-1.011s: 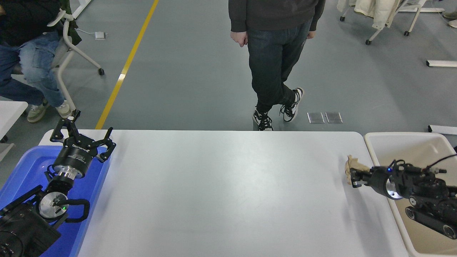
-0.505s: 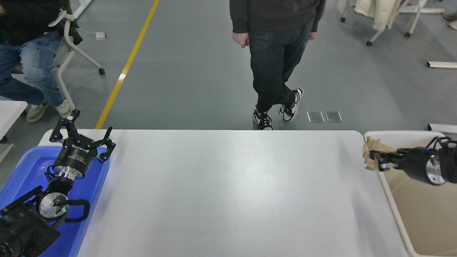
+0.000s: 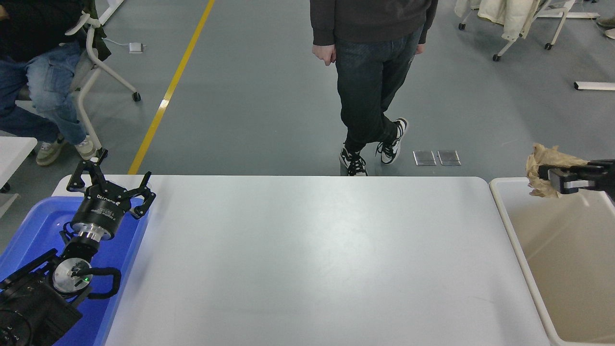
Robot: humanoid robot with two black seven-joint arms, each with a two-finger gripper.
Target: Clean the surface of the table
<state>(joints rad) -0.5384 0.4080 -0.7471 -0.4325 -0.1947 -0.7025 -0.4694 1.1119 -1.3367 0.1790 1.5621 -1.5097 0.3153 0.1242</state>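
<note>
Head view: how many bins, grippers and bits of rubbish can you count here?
Bins: 2, the blue tub and the beige bin.
Grippers: 2, the left gripper and the right gripper.
Rubbish: 1, the crumpled brown paper.
Total: 5.

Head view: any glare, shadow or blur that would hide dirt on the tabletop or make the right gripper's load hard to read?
Head view: the table surface carries a broad soft sheen across its middle but no blown-out glare; faint shadows lie near the left gripper, parked over the blue tub. The right gripper, shut on crumpled brown paper above the beige bin, is sharp, though cropped by the frame edge.
</note>
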